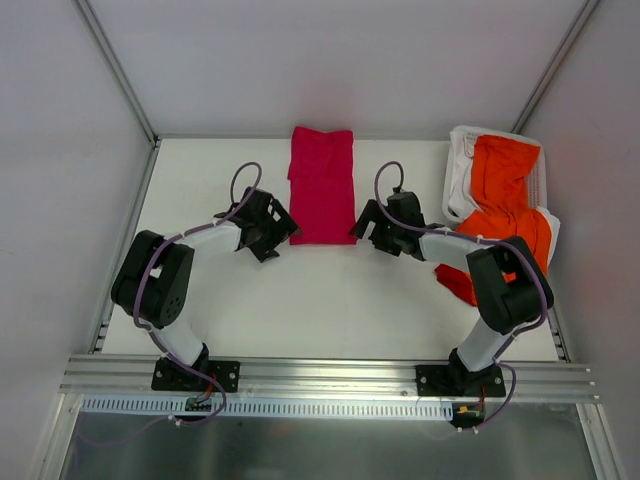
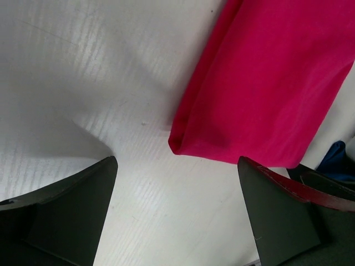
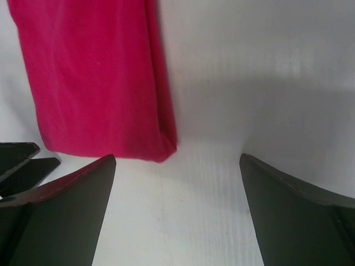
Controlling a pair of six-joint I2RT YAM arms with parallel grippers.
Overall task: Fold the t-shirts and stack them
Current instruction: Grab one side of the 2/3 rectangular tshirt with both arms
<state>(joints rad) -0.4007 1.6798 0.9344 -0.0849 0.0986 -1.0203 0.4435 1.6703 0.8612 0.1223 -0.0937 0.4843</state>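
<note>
**Claws.** The left claw (image 1: 272, 228) stands with its jaws apart and holds nothing. Through its wrist camera I see bare surface between the fingers, and the near corner of the crimson t-shirt (image 2: 266, 83) lies just ahead at 1 o'clock. The right claw (image 1: 368, 228) is also spread wide and empty, with the shirt's other near corner just ahead at 11 o'clock. Neither claw touches cloth.

**Position.** In the overhead view the crimson t-shirt lies at 12 o'clock on the white surface (image 1: 300, 300). It is folded into a long narrow strip, and its near end sits between the two claws. The orange t-shirt (image 1: 505, 185) lies crumpled at 2 o'clock, spilling over a white bin (image 1: 456, 165).

**Handling, in my judgement.** The shirts are light, limp and unbreakable. They will sag and drag, and folded layers may slide apart. I would pinch all the layers at the near corners, one claw on each.

**Count.** T-shirts: more than two, among them one crimson and one orange. Claws: two. Bins: one.
</note>
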